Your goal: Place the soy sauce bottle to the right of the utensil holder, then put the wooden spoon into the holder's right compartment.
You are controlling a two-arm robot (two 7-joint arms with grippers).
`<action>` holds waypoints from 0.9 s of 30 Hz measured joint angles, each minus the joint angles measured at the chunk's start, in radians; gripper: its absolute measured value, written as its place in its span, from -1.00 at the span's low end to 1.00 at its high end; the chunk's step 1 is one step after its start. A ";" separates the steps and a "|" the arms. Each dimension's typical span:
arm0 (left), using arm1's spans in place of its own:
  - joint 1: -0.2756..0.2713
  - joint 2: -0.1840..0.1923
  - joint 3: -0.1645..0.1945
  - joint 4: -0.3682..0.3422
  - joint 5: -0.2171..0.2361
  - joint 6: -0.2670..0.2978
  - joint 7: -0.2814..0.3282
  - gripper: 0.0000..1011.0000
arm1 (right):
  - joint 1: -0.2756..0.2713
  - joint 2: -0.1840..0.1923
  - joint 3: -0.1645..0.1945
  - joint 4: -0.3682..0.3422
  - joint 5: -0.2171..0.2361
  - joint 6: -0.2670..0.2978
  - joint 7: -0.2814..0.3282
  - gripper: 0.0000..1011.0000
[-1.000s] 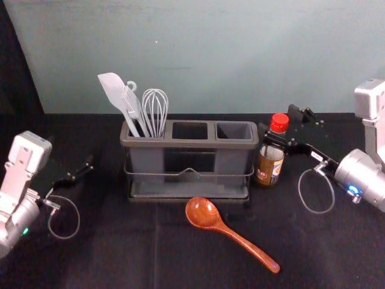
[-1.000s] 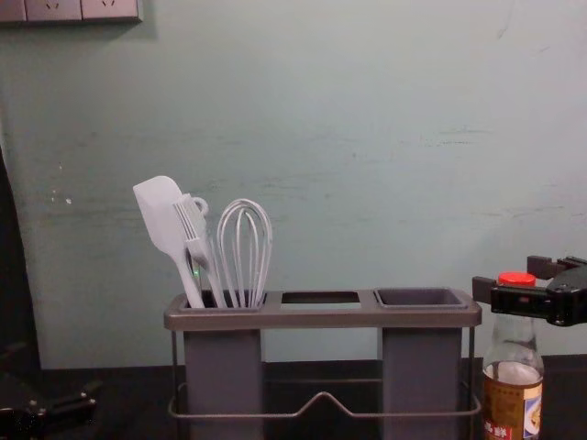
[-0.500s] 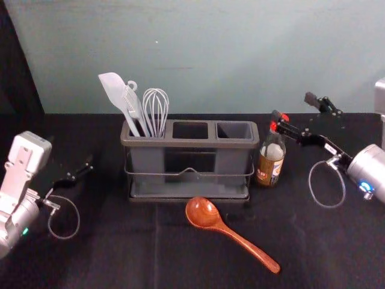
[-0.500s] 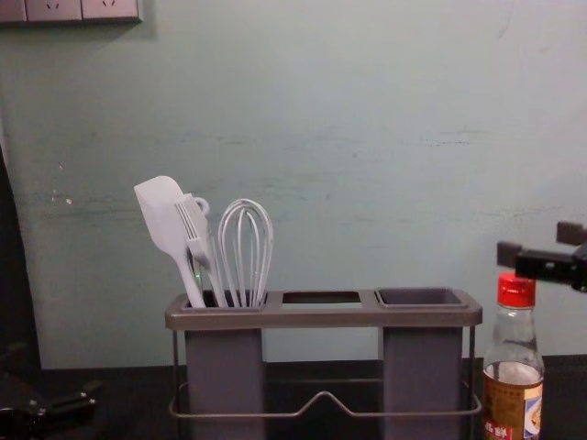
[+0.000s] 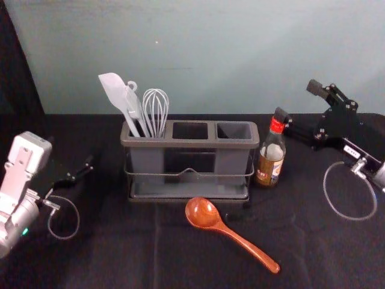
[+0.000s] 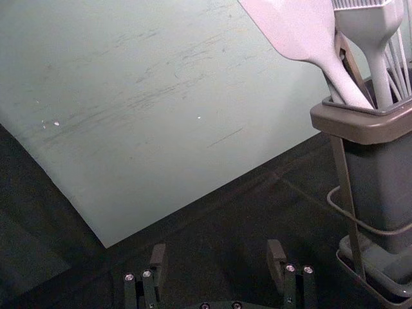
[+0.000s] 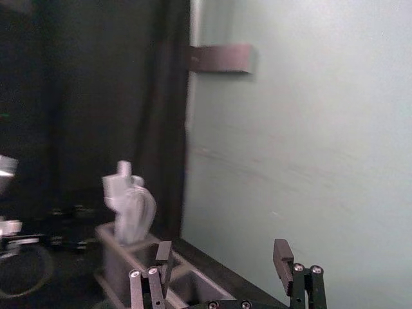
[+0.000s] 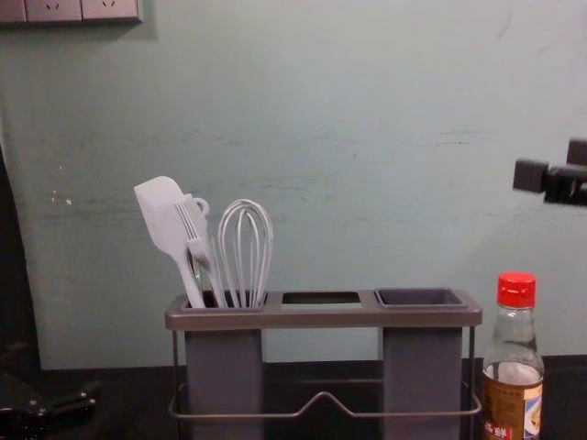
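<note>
raises the spread black right gripper [image 5: 298, 101] from the red-capped glass soy sauce bottle [image 5: 271, 164], seemingly placed, upright just right of the boxy grey holder [image 5: 192, 144], keeps the parted left gripper [image 6: 217, 251] parked at left, and next needs lowering to the long brown wooden spoon [image 5: 224, 229] in front.

Soy sauce bottle [image 8: 515, 344], paper label [image 8: 505, 401]: white characters on a red patch, low down — the last looks like 鮮, the rest can't be made out.
Right arm [image 5: 379, 176], white sticker [image 5: 352, 152]: dark print — too small to read.
</note>
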 joint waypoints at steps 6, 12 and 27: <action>0.000 0.000 0.000 0.000 0.000 0.000 0.000 1.00 | -0.036 0.070 0.001 -0.097 0.035 0.039 0.049 0.99; 0.000 0.000 0.000 0.000 0.000 0.000 0.000 1.00 | -0.044 0.131 -0.050 -0.207 0.042 0.183 0.044 0.99; 0.000 0.000 0.000 0.000 0.000 0.000 0.000 1.00 | 0.098 0.129 -0.277 -0.295 0.039 0.762 -0.121 0.99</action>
